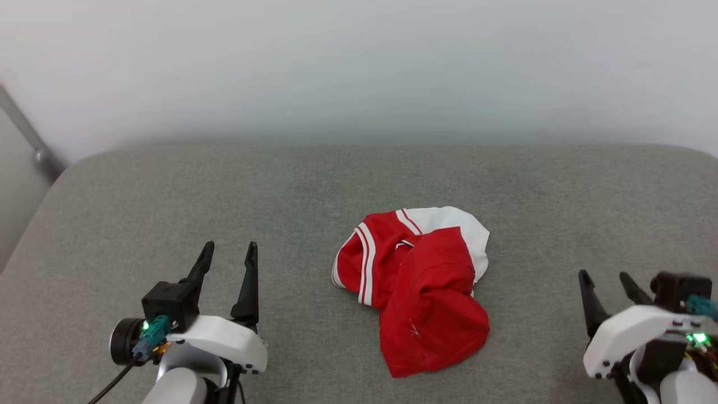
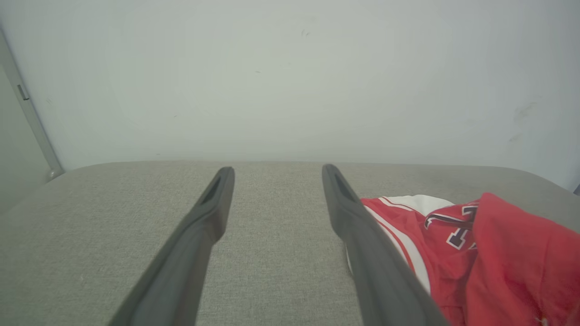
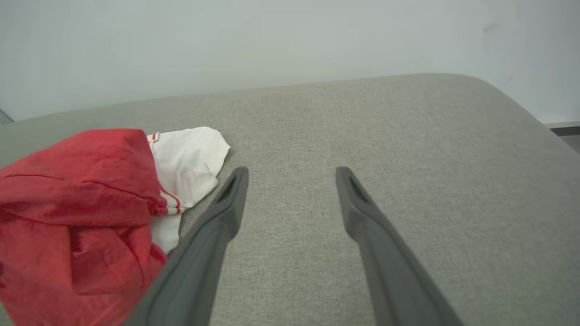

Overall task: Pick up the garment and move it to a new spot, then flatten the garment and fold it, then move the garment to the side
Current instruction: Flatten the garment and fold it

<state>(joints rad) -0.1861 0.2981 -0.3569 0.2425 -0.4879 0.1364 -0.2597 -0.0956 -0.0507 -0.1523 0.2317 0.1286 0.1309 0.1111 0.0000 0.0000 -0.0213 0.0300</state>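
Garment (image 1: pixel 426 292) lies crumpled in a heap on the grey fabric-covered table (image 1: pixel 168 185), a little right of centre. Red body bunched on top, white sleeve (image 1: pixel 454 221) pushed out at the far side, red-and-white striped trim showing at the left fold.

Lettering (image 2: pixel 457 228): in the left wrist view, black characters outlined in white sit in a crease of the garment (image 2: pixel 512 267), too folded to read.

Left pincer (image 1: pixel 230 247) is spread and holds nothing. It sits near the garment's left side, and its own view (image 2: pixel 277 170) shows bare fabric between the fingers. Right pincer (image 1: pixel 604 276) is also spread and holds nothing, well apart from the heap on the right. In its own view (image 3: pixel 292 171) the garment (image 3: pixel 72 217) lies off to the left.

Room: open grey cloth all round the heap, widest at the sides; at the far edge the table meets a pale wall (image 1: pixel 359 67). Corners are rounded.
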